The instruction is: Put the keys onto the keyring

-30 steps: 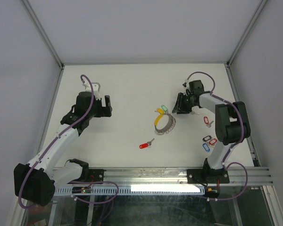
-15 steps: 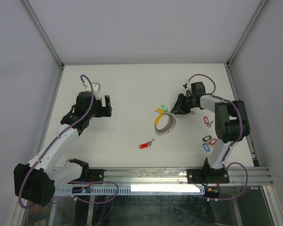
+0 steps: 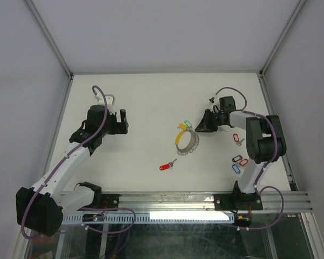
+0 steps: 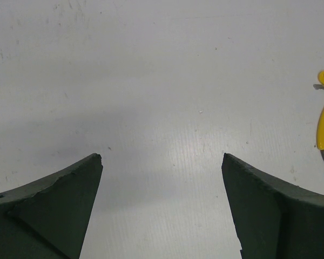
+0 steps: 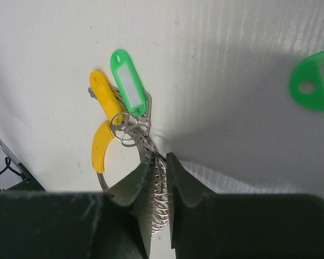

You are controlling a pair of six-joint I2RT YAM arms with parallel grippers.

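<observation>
White desk (image 3: 151,102) bears the keyring (image 5: 160,204), pinched in the right jaws, likely to steady it for threading. Left jaws gape empty.

No readable text, numbers or logos in any view. Right wrist view: the green key tag (image 5: 128,81) has a white label insert, nothing legible on it. The second green key tag (image 5: 313,80) at the right edge is cut off by the frame and its insert can't be read. Top view: the red key tag (image 3: 163,167) on the counter (image 3: 140,97) and the cluster of coloured key tags (image 3: 238,162) by the right arm are too small to tell whether anything is written on them.
</observation>
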